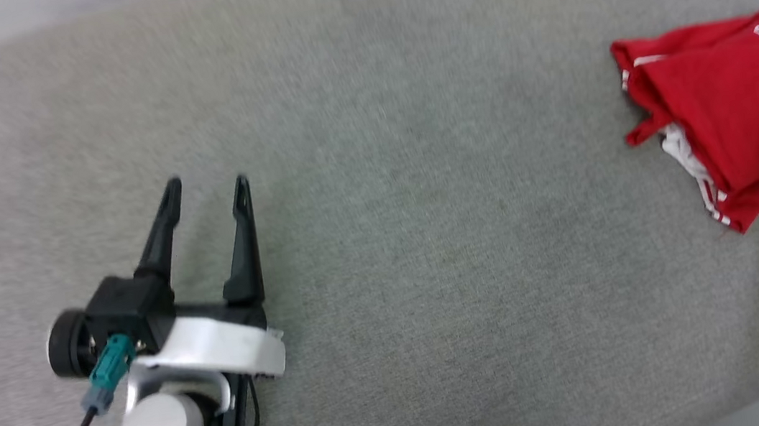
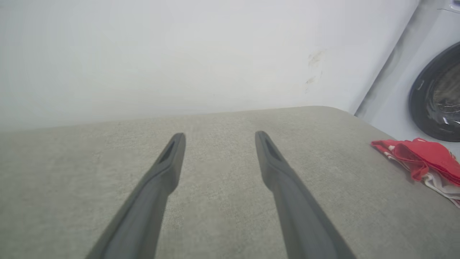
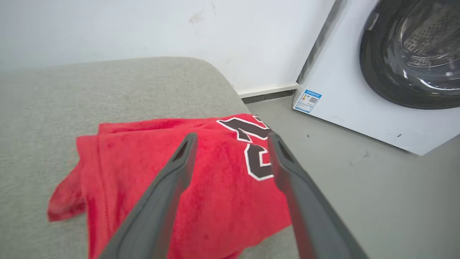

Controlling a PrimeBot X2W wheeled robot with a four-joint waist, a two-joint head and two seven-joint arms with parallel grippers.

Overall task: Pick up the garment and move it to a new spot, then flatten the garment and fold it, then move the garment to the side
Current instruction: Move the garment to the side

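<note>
You can't read the washer label; the garment lies under your spread right gripper, the spread left gripper well apart.

garment: cut by head view's right edge | washing machine: partly out of frame

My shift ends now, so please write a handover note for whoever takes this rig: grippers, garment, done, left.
Left gripper: open, empty, over the grey pad.
Right gripper: open, above the garment, not gripping it.
Garment: folded, at the pad's right edge, on the side toward the washing machine.
Done: looks folded and set aside.
Left: probably only backing the right arm away; the fold looks loose.
</note>
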